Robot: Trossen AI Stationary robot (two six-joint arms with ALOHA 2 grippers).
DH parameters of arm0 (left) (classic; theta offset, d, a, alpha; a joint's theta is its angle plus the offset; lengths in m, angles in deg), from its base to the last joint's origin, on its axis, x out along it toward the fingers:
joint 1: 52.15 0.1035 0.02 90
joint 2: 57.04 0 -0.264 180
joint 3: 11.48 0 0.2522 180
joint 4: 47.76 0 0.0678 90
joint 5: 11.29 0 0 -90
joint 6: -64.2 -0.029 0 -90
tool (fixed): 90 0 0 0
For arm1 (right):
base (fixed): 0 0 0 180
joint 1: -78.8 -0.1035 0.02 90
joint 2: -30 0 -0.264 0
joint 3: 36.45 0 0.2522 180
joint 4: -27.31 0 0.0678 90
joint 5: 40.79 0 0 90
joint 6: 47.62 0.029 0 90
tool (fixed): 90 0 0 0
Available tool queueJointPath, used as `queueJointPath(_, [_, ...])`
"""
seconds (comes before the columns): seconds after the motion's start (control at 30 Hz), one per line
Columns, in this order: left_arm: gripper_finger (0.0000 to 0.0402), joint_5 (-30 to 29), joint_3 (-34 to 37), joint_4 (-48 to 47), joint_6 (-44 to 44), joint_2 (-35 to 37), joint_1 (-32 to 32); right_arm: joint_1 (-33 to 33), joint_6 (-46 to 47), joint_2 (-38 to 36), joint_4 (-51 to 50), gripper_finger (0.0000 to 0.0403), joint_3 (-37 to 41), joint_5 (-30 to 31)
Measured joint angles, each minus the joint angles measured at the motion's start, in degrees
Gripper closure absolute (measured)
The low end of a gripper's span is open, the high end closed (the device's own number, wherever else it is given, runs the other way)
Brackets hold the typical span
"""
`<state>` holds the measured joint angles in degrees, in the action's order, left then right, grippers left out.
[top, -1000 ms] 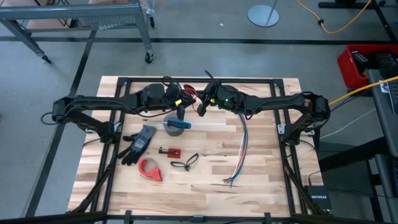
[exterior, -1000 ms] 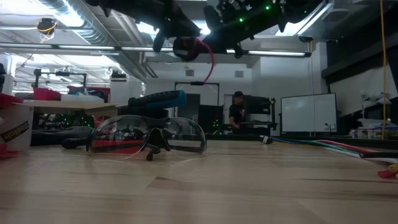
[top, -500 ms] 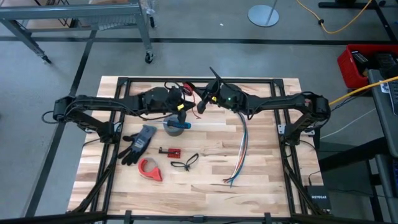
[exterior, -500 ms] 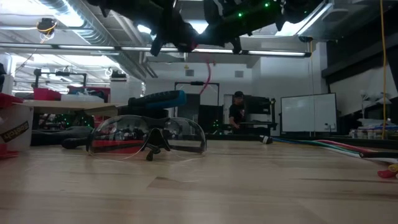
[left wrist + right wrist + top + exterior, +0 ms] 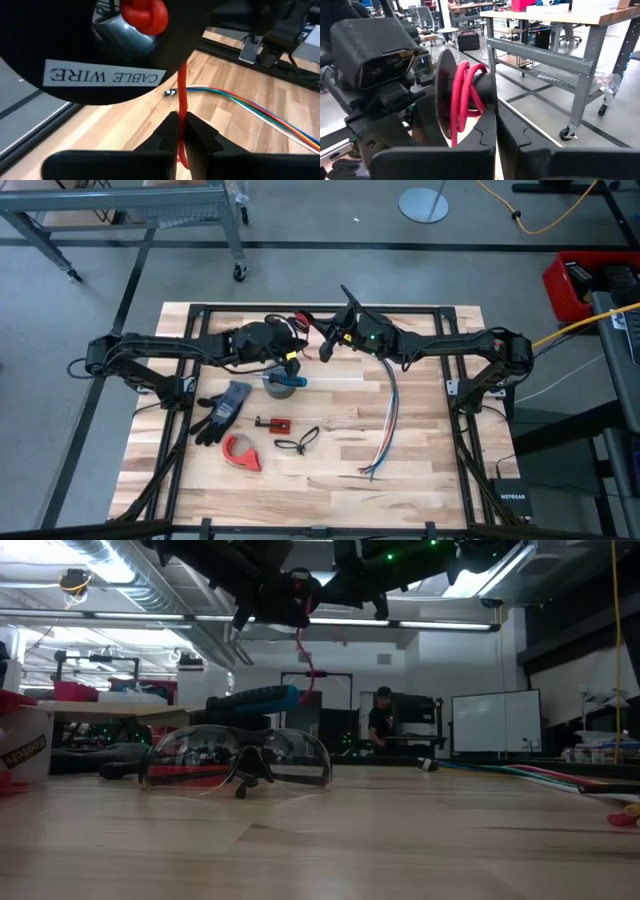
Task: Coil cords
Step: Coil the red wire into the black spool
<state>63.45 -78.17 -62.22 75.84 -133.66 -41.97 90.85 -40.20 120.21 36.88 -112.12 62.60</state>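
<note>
From above, both arms meet over the far middle of the wooden table (image 5: pixel 420 470): the left gripper (image 5: pixel 292 332) and the right gripper (image 5: pixel 330 340) hang close together above the grey tape roll (image 5: pixel 281 385), with the red cord (image 5: pixel 300 321) between them. Nearer lie a grey glove (image 5: pixel 224 408), a red tape dispenser (image 5: pixel 241 451), safety glasses (image 5: pixel 297 442) and the multicoloured wire bundle (image 5: pixel 386 425). The low view shows the cord's spool (image 5: pixel 298 595) held high, a red strand dangling from it. In the left wrist view the left gripper's fingers (image 5: pixel 169 132) are pressed together on the red strand, under a black spool flange labelled "CABLE WIRE" (image 5: pixel 105 77). In the right wrist view the right gripper's fingers (image 5: pixel 489 130) are pinched on the black spool — red cord (image 5: pixel 462 97) wound round its hub.
</note>
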Motion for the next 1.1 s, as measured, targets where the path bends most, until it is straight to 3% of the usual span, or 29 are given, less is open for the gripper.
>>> queueJointPath(0.47, [0.0294, -0.14, 0.17, -0.53, -1.72, -0.10, -0.11, 0.00, -0.34, -3.19, 0.25, 0.0402, -0.13, -1.37])
queueJointPath(0.77, [0.0292, 0.04, 0.17, -0.42, 2.68, -0.10, -0.09, -0.02, -3.39, -7.77, -3.88, 0.0402, -0.13, 0.69])
queueJointPath(1.1, [0.0284, 9.15, 0.11, 2.54, 5.57, -0.09, -0.09, -0.02, -5.92, -8.20, -6.47, 0.0401, -0.11, 1.00])
